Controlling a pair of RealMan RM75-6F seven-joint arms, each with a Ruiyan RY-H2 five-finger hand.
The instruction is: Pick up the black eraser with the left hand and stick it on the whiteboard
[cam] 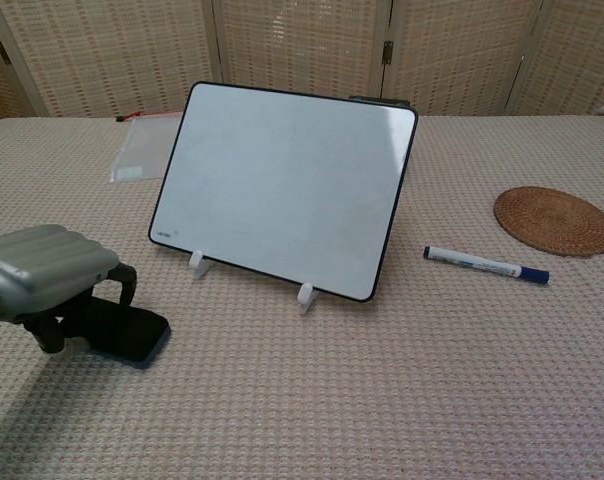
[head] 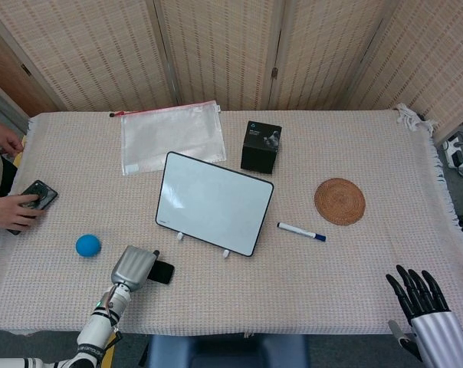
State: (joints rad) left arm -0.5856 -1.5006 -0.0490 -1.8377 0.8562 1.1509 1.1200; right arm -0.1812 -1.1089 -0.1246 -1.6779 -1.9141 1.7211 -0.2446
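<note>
Left hand [cam: 47,275] sits over the black eraser [cam: 122,333] at the near left of the table [head: 354,268], fingers curled down around it; can't tell if it actually grips. Eraser lies on the cloth, near-left of the propped whiteboard [cam: 282,185]. Right hand [head: 423,303] at near right, fingers spread, holding nothing. Blue ball [head: 87,245] just left.

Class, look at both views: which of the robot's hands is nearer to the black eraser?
Left. The left hand is over the black eraser, fingers around it. The right hand is at the table's opposite near corner, far away.
</note>
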